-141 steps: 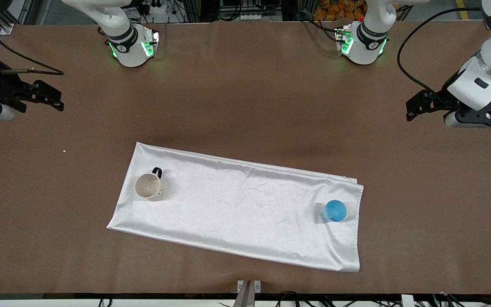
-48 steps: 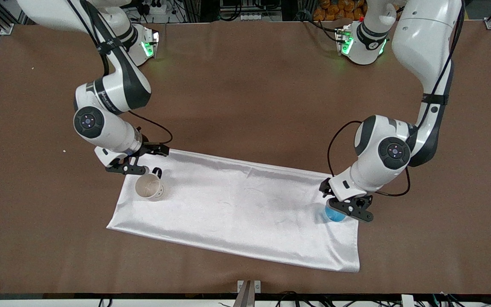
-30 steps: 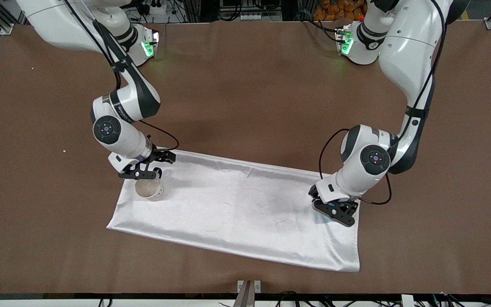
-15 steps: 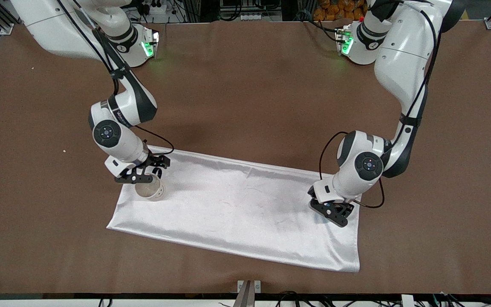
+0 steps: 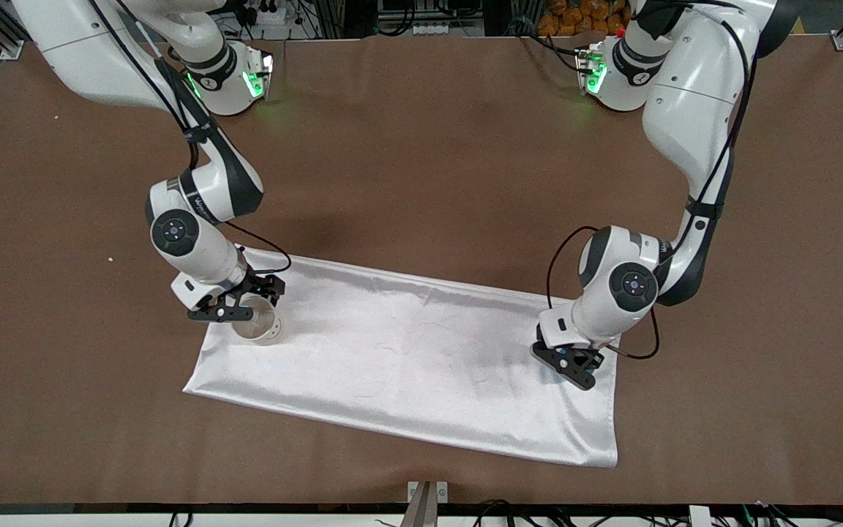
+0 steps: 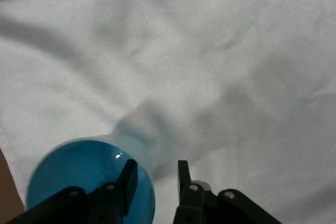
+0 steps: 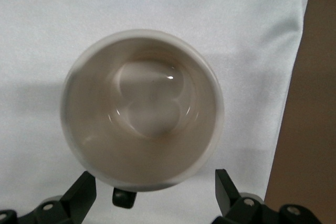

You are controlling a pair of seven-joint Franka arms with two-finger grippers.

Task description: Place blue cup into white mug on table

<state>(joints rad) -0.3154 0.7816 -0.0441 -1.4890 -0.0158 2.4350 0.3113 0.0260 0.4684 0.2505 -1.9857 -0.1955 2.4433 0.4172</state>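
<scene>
The blue cup (image 6: 79, 177) stands on a white cloth (image 5: 407, 359) toward the left arm's end of the table (image 5: 421, 146). In the front view my left gripper (image 5: 574, 368) covers it. In the left wrist view the left gripper (image 6: 155, 165) is open, with one finger (image 6: 127, 174) inside the cup and the other outside its rim. The white mug (image 5: 259, 329) stands upright and empty on the cloth's other end. My right gripper (image 5: 235, 313) is open just above it. In the right wrist view the right gripper (image 7: 153, 178) straddles the side of the mug (image 7: 142, 108) with the black handle (image 7: 124, 198).
The cloth lies slantwise across the middle of the brown table, with bare cloth between mug and cup. Both arms reach down from their bases at the table's robot edge. A small metal bracket (image 5: 427, 492) sits at the edge nearest the front camera.
Both arms have swung in from the table's ends and lowered, the left gripper onto the blue cup and the right gripper onto the mug. In the last half second both shifted only slightly.
</scene>
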